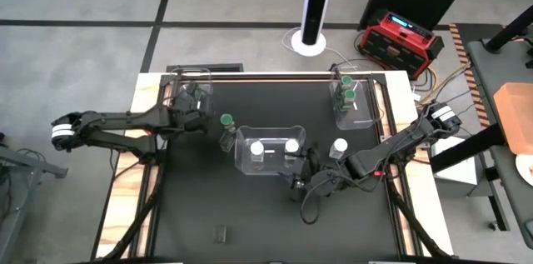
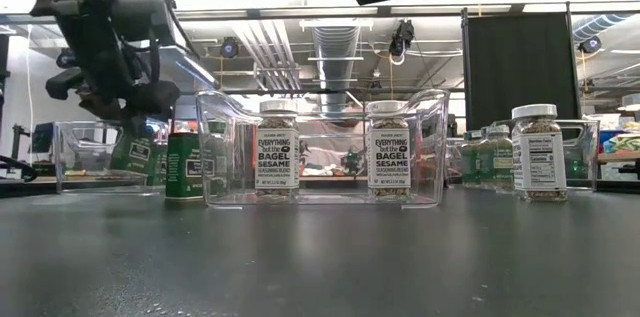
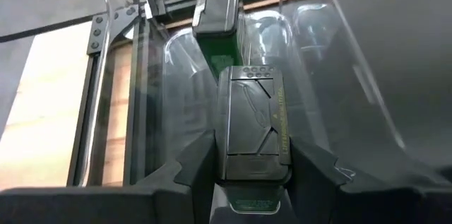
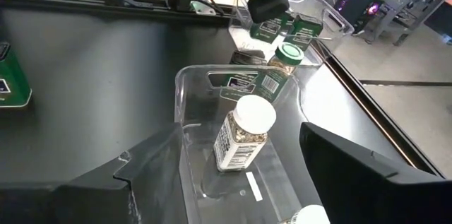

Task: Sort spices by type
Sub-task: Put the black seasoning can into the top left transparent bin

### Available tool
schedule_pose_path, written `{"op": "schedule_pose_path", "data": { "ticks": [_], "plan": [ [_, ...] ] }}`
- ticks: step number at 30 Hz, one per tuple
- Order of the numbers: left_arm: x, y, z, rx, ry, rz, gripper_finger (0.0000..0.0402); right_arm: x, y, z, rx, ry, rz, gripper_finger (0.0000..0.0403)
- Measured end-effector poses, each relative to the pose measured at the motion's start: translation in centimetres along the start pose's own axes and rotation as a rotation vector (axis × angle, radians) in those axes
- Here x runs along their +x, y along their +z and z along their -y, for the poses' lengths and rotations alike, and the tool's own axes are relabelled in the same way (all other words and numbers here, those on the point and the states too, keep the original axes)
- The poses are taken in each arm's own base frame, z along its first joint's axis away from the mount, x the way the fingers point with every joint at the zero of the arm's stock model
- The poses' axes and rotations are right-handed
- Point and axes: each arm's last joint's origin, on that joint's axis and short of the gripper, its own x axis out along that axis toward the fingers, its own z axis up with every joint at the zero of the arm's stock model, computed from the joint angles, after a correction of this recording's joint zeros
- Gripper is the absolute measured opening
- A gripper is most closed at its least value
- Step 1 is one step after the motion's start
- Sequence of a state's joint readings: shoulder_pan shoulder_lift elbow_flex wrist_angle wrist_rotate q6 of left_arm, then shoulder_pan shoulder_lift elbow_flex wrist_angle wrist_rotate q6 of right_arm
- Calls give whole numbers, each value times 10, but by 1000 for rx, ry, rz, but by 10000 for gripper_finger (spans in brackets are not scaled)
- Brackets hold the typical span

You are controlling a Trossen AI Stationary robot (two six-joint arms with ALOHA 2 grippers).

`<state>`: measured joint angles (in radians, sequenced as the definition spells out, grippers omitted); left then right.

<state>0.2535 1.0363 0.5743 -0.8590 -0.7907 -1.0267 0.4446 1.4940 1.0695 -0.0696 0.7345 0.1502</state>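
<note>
Inside left bin (image 1: 190, 91), left hand (image 3: 244, 83) grips dark tin (image 3: 217, 12), hidden overhead.

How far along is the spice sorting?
Done: two white-lidded jars in the middle bin, green-lidded jars in the back-right bin. In hand: left end effector holds a dark tin at the back-left bin. Left: one green-lidded jar, one white-lidded jar and one green tin, loose. Right end effector open nearby.

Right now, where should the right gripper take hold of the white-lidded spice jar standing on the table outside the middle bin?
Take the white-lidded spice jar by its body just under the lid, coming straight down. It stands upright and free of the clear middle bin beside it. The right gripper is open nearby.
</note>
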Motion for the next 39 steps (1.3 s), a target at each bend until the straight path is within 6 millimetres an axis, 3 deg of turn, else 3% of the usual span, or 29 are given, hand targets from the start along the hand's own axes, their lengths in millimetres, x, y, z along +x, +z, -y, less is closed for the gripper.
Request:
{"op": "schedule_pose_path", "data": {
  "ticks": [39],
  "plan": [
    [5, -1, -1, 0, 49, 51, 137, 0, -2, 0, 4, -1, -4, 295]
  ]
}}
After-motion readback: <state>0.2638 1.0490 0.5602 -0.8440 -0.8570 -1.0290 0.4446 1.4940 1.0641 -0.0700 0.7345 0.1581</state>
